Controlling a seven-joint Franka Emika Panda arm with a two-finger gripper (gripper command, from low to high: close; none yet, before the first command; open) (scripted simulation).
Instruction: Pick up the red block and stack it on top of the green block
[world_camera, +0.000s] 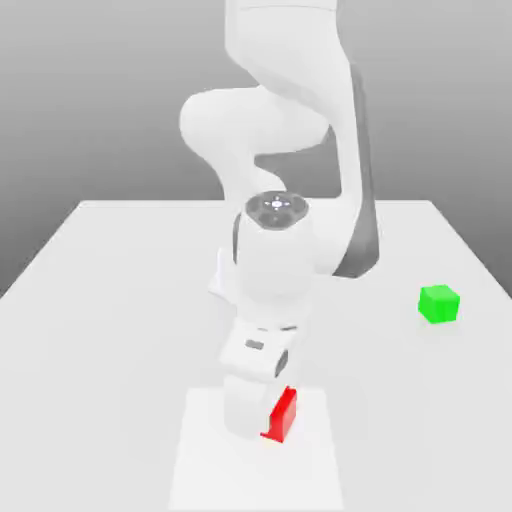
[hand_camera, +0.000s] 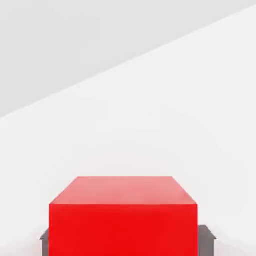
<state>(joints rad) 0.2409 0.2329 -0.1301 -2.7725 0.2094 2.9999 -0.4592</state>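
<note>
Grey backdrop, fading darker toward the top; below it a flat white table (world_camera: 110, 260), plain and bare-looking along its left edge in the exterior view.

Moving rightward: white Panda arm (world_camera: 285, 130) rising from the far edge, folding over and reaching down toward the near edge of the table. Gripper (world_camera: 262, 420) low over the surface there, close to the near edge and roughly midway along it. Red block (world_camera: 284, 413) right at the hand, tucked against its exterior-view right side, partly hidden by the white housing. Hand view: red block (hand_camera: 123, 215) large and centred, with dark grey fingers (hand_camera: 206, 240) flanking both of its sides, pressed close to or against its faces. Judged from that: clasped around the red block, or at the very point of clasping; firm contact not fully readable. Block looks near the surface, with no clear sign of lift.

Further right: green block (world_camera: 438, 303) alone near the right edge of the table, well apart from the hand, upright and unobstructed.

Step in hand: the grasp of the red block. Stacking not yet done. Next move calls for a straight lift with the grip held, then a carry toward the right edge, squaring above the green block before lowering. Main risk, by judgement: slipping or arriving off-centre.
</note>
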